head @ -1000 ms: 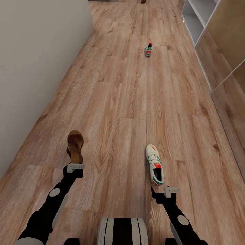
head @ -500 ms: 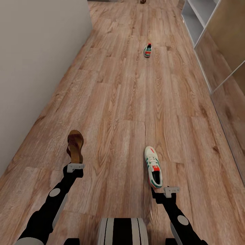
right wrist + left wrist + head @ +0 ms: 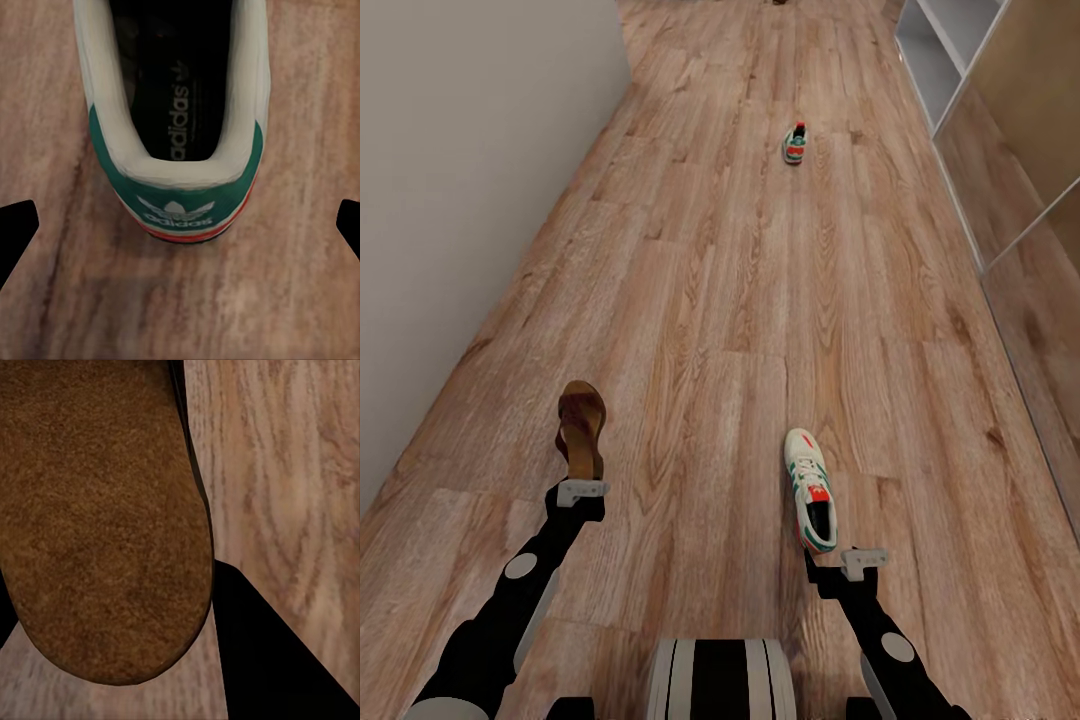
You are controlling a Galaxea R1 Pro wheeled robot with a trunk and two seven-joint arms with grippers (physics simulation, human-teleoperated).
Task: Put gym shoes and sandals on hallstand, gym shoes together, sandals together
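sneaker (image 3: 810,491) and right gripper (image 3: 853,563) are what the coming move hangs on: the shoe lies on the corridor floor (image 3: 710,260) just ahead of that gripper, heel toward it and toe pointing away down the hall, so its long axis runs nearly in line with the arm's reach, tilted a little toward the robot's left. in the right wrist view the heel (image 3: 176,191) sits centred between the two dark fingertips (image 3: 15,225), which stand wide apart at either side with floor showing between them and the shoe. so that gripper is spread and grasping nothing, and it is plainly the nearer one for this shoe.

the left gripper (image 3: 582,490) is clasped on a brown sandal (image 3: 581,425), which extends forward from it, footbed up and toe pointing away; in the left wrist view its suede-looking footbed fills much of the view, with a dark finger on each side of it, the left one only partly in view.

the near sneaker is white with green side stripes, a red tongue patch, a green heel cup carrying a white logo and a thin red line at the sole. its opening faces up, so i judge a pinch across the heel collar would suit. the second sneaker (image 3: 794,143) lies far down the corridor, toe away. a white shelving unit (image 3: 935,50) stands against the wall on the right, beyond it.
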